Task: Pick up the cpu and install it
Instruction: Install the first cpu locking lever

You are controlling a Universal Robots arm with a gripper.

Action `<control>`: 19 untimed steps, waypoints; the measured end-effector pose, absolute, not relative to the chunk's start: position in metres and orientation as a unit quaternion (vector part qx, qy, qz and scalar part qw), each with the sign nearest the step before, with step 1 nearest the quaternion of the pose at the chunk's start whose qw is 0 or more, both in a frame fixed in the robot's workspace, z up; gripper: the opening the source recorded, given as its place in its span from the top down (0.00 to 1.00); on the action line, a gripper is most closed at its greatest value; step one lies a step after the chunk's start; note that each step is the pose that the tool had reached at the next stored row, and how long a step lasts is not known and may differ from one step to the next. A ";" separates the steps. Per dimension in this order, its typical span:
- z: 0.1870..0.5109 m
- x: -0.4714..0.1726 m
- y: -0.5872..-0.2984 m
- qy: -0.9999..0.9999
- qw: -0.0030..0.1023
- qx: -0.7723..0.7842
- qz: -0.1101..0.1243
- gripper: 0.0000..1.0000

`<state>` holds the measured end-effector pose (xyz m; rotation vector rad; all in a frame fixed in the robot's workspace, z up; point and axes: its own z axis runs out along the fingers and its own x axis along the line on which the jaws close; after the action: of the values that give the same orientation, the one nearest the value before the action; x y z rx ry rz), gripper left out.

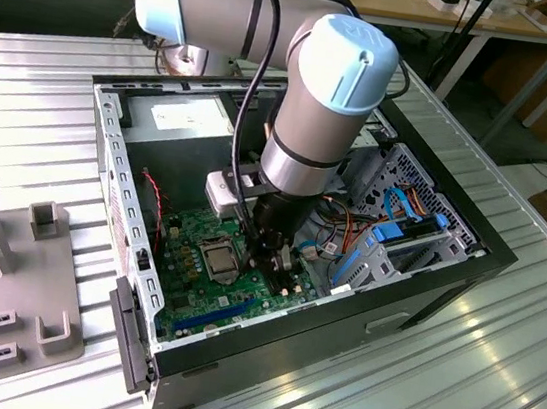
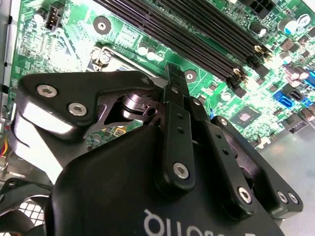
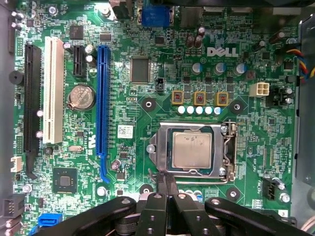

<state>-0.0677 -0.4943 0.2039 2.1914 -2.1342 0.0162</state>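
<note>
First wrist view: green motherboard seen from above. Cpu, silver-grey top, lies flat in the metal socket frame, lever closed along one side. Tool, black, fingers pressed together, tips at the socket frame's edge, just beside the cpu, holding nothing. Blue expansion slot, white slot and coin battery well apart from the socket. Exterior view: open computer case on a ribbed metal desk; arm reaches down into it; grey fixture at the left.
</note>
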 end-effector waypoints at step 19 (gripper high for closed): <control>0.202 -0.063 -0.494 -0.697 0.044 0.716 0.007 0.89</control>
<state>-0.0626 -0.4944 0.2022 2.1881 -2.1312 0.0227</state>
